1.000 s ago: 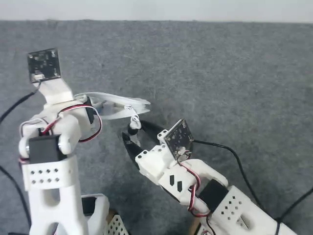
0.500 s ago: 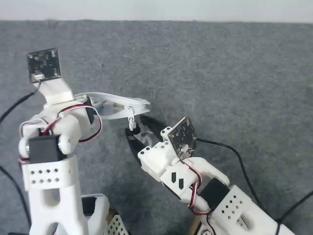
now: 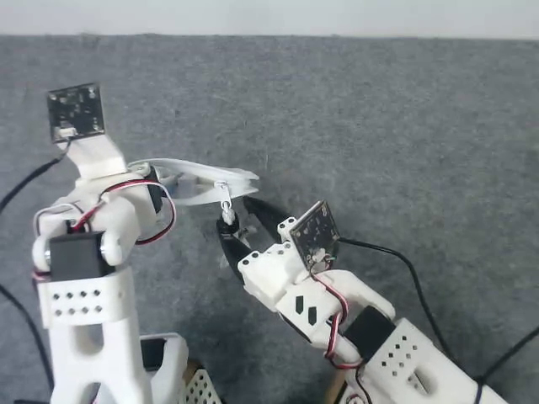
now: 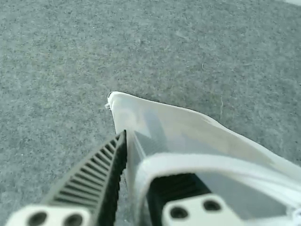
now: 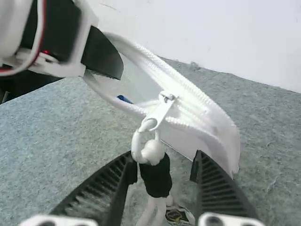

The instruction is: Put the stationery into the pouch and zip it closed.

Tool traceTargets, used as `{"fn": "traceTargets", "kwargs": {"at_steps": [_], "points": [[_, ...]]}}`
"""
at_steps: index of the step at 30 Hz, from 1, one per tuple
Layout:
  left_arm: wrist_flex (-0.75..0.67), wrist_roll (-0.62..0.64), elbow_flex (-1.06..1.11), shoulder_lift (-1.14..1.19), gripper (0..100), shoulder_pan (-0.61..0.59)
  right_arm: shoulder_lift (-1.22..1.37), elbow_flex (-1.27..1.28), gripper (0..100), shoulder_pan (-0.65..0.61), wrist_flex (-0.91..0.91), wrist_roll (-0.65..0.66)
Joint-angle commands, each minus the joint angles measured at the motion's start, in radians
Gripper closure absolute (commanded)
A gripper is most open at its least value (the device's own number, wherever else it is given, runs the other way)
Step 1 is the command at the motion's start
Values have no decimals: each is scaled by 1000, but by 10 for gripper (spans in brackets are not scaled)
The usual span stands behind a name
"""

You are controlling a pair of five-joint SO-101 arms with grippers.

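Note:
My left gripper [image 3: 165,180] is shut on one end of a translucent white pouch [image 3: 205,182] and holds it off the grey table. In the left wrist view the left gripper [image 4: 131,151] pinches the pouch [image 4: 188,136] at its edge. The zip pull [image 3: 226,204] hangs from the pouch's near side, and its cord carries a black bead [image 5: 155,176]. My right gripper [image 3: 237,220] stands open, its fingers on either side of the hanging pull [image 5: 157,113]. The right gripper [image 5: 163,162] is not touching the bead. A blue item [image 5: 124,99] shows inside the pouch [image 5: 197,117].
Grey carpet-like table cover [image 3: 396,126] stretches to the back and right. A black cable [image 3: 404,269] trails behind the right arm. The left arm's white base [image 3: 84,337] stands at the near left.
My right gripper has shifted slightly toward the pouch, so the zip pull and bead now hang between its open fingers. The left arm and pouch have held still.

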Motion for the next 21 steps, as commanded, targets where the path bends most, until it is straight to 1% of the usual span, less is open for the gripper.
{"fn": "traceTargets", "kwargs": {"at_steps": [1, 3, 5, 8, 13, 16, 18, 20, 21], "points": [[-38, 17, -12, -57, 988, -5, -13, 29, 819, 12, -108, -12], [-38, 17, -12, -57, 988, -3, -13, 68, 841, 10, -185, -6], [-38, 17, -12, -57, 988, -3, -13, 83, 890, 10, -228, -6], [-37, 17, -12, -57, 988, -3, -13, 83, 932, 10, -231, -6], [-43, 15, 2, -58, 988, -2, -13, 89, 889, 10, -231, -9], [-43, 15, 2, -58, 988, -2, -13, 91, 894, 10, -231, -9], [-43, 15, 2, -58, 988, -2, -13, 91, 930, 10, -229, -6], [-43, 15, 2, -58, 988, -2, -15, 86, 992, 10, -229, -6], [-43, 15, 2, -58, 988, -2, -21, 84, 995, 10, -229, -5]]}}
